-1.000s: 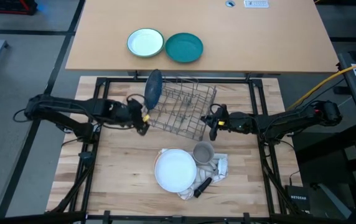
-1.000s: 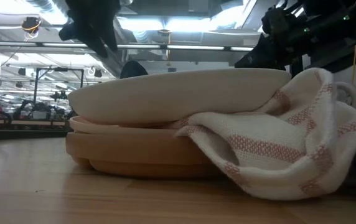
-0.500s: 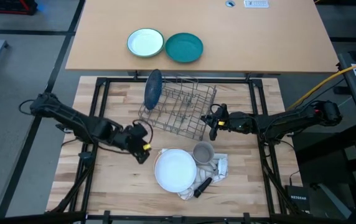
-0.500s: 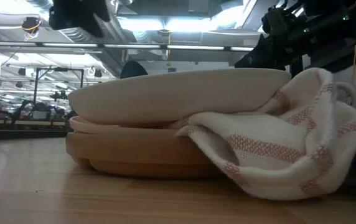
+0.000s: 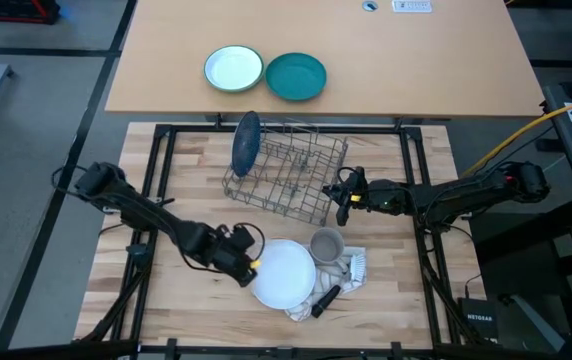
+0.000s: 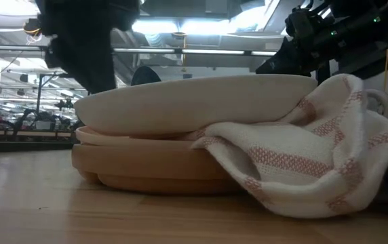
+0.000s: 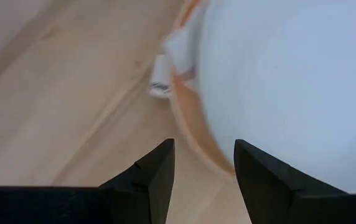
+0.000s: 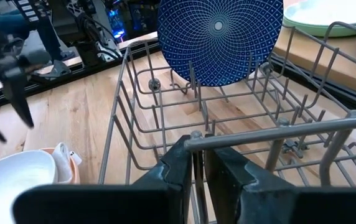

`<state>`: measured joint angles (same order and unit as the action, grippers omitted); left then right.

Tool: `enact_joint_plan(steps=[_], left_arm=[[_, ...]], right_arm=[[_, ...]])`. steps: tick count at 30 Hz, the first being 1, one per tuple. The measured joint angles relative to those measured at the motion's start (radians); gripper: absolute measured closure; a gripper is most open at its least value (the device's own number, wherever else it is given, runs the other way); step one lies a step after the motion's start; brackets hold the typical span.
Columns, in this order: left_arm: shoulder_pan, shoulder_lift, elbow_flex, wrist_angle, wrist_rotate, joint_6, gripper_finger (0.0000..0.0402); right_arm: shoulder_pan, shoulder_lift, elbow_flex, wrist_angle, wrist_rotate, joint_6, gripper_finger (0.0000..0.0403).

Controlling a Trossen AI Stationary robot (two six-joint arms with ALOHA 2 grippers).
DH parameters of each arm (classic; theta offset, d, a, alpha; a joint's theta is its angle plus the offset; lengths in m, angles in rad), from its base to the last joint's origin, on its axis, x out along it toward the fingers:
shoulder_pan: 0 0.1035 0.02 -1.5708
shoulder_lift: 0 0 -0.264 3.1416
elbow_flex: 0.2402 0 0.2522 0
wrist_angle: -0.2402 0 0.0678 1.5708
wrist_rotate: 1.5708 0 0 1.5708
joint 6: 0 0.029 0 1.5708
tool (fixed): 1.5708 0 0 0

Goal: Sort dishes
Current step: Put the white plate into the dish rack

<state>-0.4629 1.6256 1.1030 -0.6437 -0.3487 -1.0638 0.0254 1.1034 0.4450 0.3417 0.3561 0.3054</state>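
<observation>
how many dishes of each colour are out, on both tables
blue plate, standing in the rack: 1
white plate: 1
tan plate under it: 1
white green-rimmed bowl: 1
teal plate: 1
grey mug: 1
total: 6

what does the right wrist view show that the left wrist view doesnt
Only the right wrist view shows the blue plate standing upright in the wire rack, with the right gripper shut on a rack wire. Both views show the open left gripper near the tan plate. Both show the white plate.
</observation>
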Motion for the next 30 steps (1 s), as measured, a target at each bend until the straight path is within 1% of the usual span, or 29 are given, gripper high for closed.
enact_joint_plan(steps=[4, 9, 14, 18, 22, 28, 30], left_arm=[[0.005, 0.057, 0.000, 0.078, -0.007, 0.024, 0.0247], [0.023, 0.088, 0.000, 0.080, -0.041, 0.016, 0.0247], [0.041, 0.089, 0.000, 0.085, -0.048, 0.024, 0.0253], [0.046, 0.089, 0.000, 0.092, -0.047, 0.047, 0.0284], [0.046, 0.089, -0.001, 0.130, -0.047, 0.075, 0.0327], [0.046, 0.089, -0.001, 0.137, -0.047, 0.077, 0.0388], [0.047, 0.089, -0.001, 0.139, -0.046, 0.077, 0.0397]], right_arm=[[0.000, 0.000, 0.000, 0.000, 0.000, 0.000, 0.0356], [0.000, 0.000, 0.000, 0.001, 0.000, 0.000, 0.0356], [0.000, 0.000, 0.000, 0.001, 0.000, 0.000, 0.0356], [0.000, 0.000, 0.000, 0.001, -0.001, 0.000, 0.0356], [0.000, 0.000, 0.000, 0.000, 0.000, 0.000, 0.0356], [0.000, 0.000, 0.000, 0.000, 0.000, 0.000, 0.0356], [0.000, 0.000, 0.000, 0.000, 0.000, 0.000, 0.0356]])
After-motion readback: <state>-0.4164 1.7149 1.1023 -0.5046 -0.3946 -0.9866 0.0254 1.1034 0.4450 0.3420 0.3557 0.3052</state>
